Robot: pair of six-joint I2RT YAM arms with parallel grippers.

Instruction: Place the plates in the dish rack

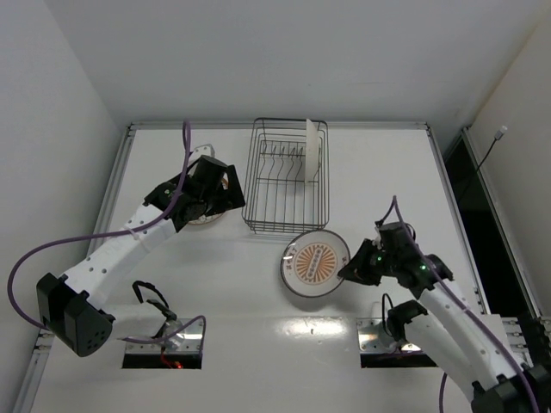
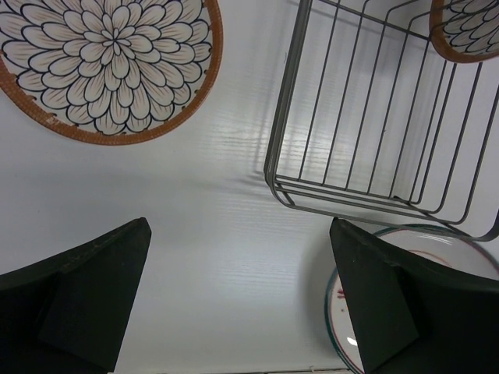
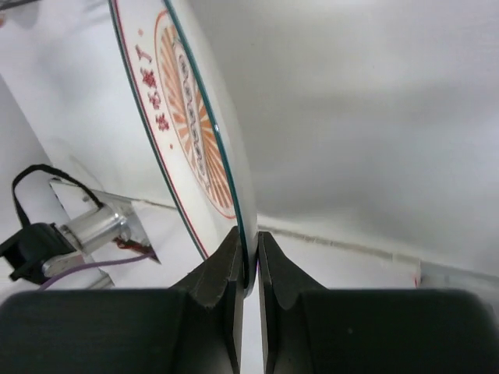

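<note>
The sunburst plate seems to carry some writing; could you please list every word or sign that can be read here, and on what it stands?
Red characters on the white rim of the sunburst plate, held by the right hand: seen almost edge-on, too skewed to read.
Lettering in the straight band across its orange centre: too small and skewed to read.
Nothing else in view shows writing.

White table (image 1: 379, 172) boxed by plain white walls (image 1: 258, 52) — dark gap (image 1: 467, 189) along its right edge.
</note>
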